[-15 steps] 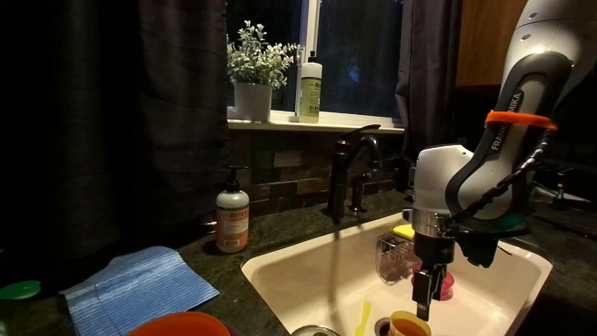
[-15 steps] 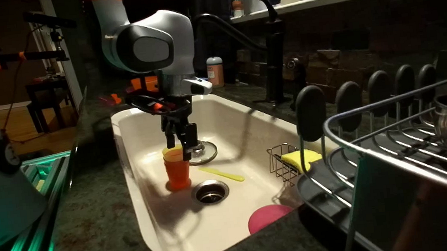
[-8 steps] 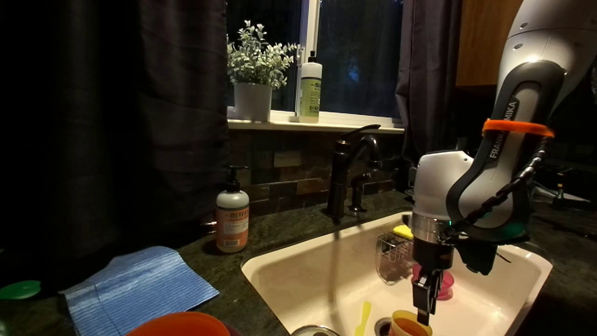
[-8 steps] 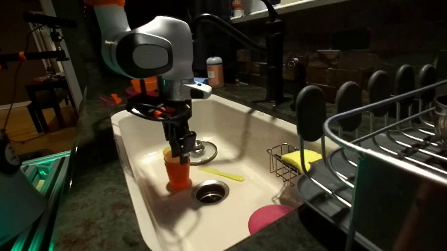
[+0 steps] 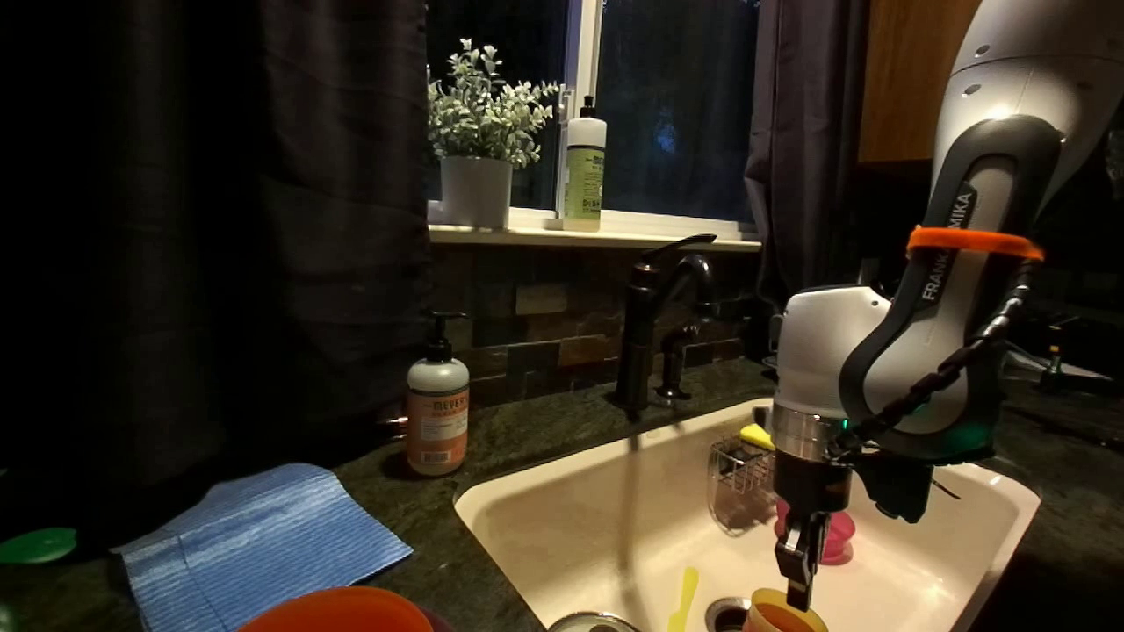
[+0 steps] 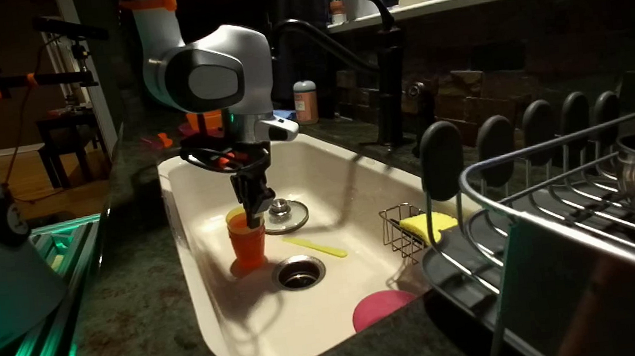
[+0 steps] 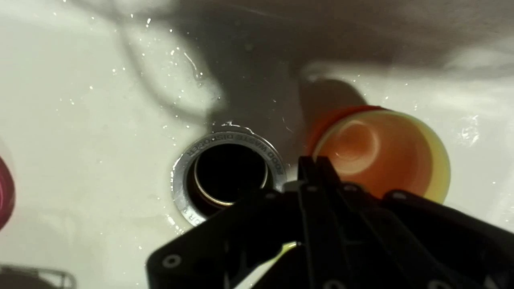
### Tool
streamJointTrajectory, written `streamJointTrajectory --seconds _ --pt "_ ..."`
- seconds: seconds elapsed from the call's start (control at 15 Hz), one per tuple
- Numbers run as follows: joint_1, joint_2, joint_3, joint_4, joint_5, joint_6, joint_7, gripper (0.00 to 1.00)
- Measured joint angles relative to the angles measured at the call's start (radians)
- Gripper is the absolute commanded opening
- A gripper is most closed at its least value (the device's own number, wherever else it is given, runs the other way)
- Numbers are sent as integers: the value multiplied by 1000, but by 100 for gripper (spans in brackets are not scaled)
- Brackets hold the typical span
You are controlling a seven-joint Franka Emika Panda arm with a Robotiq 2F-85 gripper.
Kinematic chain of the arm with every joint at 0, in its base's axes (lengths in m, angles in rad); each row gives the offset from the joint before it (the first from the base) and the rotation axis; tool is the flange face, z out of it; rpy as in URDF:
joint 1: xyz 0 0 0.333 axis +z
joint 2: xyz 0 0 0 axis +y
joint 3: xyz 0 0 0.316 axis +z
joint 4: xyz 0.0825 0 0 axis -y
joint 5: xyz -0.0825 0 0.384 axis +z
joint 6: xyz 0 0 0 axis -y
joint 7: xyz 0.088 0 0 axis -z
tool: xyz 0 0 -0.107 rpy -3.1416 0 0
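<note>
Since a moment ago, my hand [image 7: 315,159] has squeezed closed, pinching the orange cup [image 6: 248,250] by its edge; the cup shifted a bit inside the sink [image 6: 309,326]. A wire basket [image 6: 396,241] holds a yellow sponge [image 6: 427,226].

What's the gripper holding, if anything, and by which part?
The yellow cup, by its rim: the gripper is shut on the side nearest the drain. Whether the orange cup around it is pinched too can't be told.
</note>
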Motion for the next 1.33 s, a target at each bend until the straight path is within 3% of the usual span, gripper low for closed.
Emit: streamJointTrajectory --seconds 0.4,0.87,1.2,1.33 --pt "-26 2 40 3 23 31 0 1" --pt "-225 7 272 4 206 41 -22 1" --pt "-283 3 301 5 264 32 -27 1" --pt "-274 -10 276 5 276 31 -5 1"
